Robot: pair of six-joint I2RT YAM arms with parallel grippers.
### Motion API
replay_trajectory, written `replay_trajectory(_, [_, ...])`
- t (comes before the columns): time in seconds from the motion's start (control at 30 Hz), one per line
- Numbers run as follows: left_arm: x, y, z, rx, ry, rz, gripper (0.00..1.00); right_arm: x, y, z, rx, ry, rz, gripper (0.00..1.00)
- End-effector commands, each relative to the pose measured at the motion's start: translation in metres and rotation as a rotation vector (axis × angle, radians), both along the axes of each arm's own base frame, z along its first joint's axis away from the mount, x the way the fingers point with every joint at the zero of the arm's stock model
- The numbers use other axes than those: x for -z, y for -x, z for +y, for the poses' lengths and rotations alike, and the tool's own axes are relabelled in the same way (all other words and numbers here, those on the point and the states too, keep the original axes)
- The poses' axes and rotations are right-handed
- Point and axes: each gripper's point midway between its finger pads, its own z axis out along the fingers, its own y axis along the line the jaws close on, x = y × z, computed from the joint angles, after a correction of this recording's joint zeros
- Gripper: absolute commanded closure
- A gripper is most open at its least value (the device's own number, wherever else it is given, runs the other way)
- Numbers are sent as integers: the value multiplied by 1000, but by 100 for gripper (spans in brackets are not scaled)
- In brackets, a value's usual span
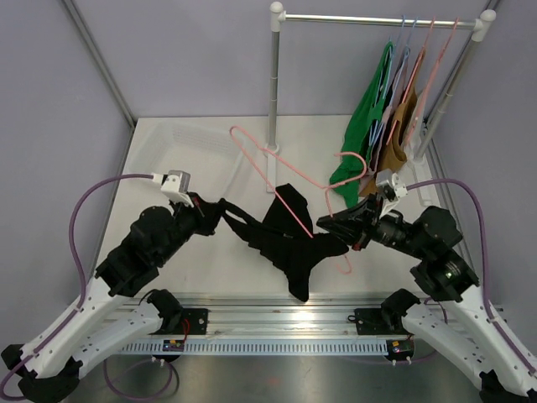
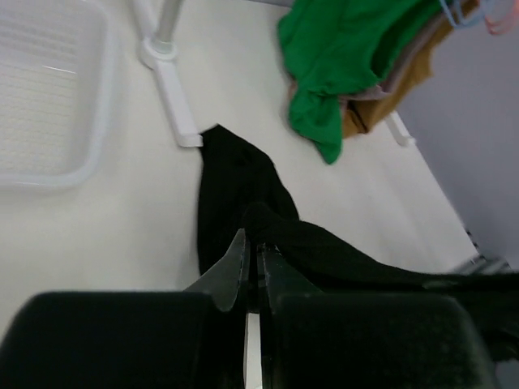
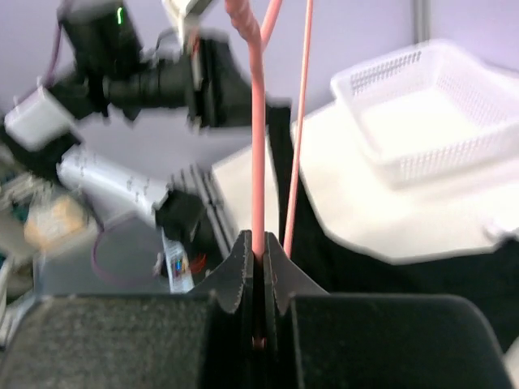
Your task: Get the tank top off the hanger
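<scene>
**A:** How far along is the removal?

**B:** Partway, by my reading. The black fabric tank top hangs stretched above the middle of the white surface, towards its near edge. The left tool is closed tight on the garment's left end. The right tool is clamped on the thin pink wire hanger. From overhead the wire crosses the black cloth, so it seems threaded through, though that view is too coarse to be sure. Drawing the two apart remains.

**A:** What does each view add?

**B:** Only the overhead view shows both arms and the whole hanger. The left wrist view shows the pinch on cloth up close, plus a green garment near the far right corner. The right wrist view shows the wire between shut jaws, and a white plastic mesh basket behind.
</scene>
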Motion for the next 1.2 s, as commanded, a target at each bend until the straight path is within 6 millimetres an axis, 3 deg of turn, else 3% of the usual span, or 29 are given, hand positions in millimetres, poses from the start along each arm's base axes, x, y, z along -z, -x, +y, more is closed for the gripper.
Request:
replay_trajectory(0.0, [-15, 30, -47, 298, 153, -49, 100, -82, -22, -2, 86, -368, -193, 100])
replay_trajectory(0.07, [1, 31, -54, 325, 140, -4, 100, -97, -34, -8, 143, -463, -228, 100])
replay_trajectory(0.23, [61, 34, -62, 290, -10, 135, 100, -107, -79, -23, 367, -518, -217, 100])
replay_trajectory(0.33, [85, 30, -56, 217, -84, 201, 100, -98, -107, -34, 536, -368, -121, 100])
replay_trajectory(0.4, [88, 29, -53, 201, -110, 218, 89, -77, -123, -38, 626, -168, -6, 100])
replay_trajectory(0.47, [84, 25, -48, 166, -125, 213, 83, -65, -132, -55, 737, -32, 68, 100])
replay_trajectory(0.5, [81, 24, -46, 156, -132, 209, 73, -53, -142, -56, 775, 38, 104, 100])
replay_trajectory(0.53, [68, 21, -45, 146, -124, 187, 56, -48, -149, -65, 840, 83, 126, 100])
replay_trajectory(0.57, [63, 21, -43, 143, -130, 181, 49, -50, -147, -73, 872, 138, 150, 100])
replay_trajectory(0.6, [60, 24, -37, 137, -154, 183, 41, -40, -157, -71, 890, 197, 178, 100])
replay_trajectory(0.63, [45, 21, -32, 113, -150, 157, 7, -53, -158, -75, 913, 197, 170, 100])
replay_trajectory(0.67, [41, 25, -22, 102, -170, 158, 1, -46, -159, -78, 929, 240, 192, 100])
replay_trajectory(0.7, [37, 26, -16, 94, -191, 147, 1, -42, -167, -75, 940, 269, 204, 100])
replay_trajectory(0.73, [32, 26, -8, 71, -205, 138, 1, -51, -170, -78, 965, 263, 192, 100])
replay_trajectory(0.8, [19, 32, 14, 30, -229, 122, 1, -41, -182, -75, 982, 338, 213, 100])
replay_trajectory(0.83, [14, 34, 21, 16, -234, 115, 1, -54, -185, -76, 996, 342, 190, 100])
replay_trajectory(0.93, [4, 43, 46, -24, -249, 92, 1, -42, -205, -66, 996, 429, 203, 100])
replay_trajectory(1.07, [0, 51, 71, -73, -260, 63, 1, -61, -229, -56, 981, 417, 194, 100])
replay_trajectory(1.13, [5, 53, 83, -100, -259, 39, 1, -56, -261, -47, 948, 431, 231, 100])
replay_trajectory(1.17, [5, 53, 83, -100, -259, 39, 1, -71, -260, -48, 951, 402, 207, 100])
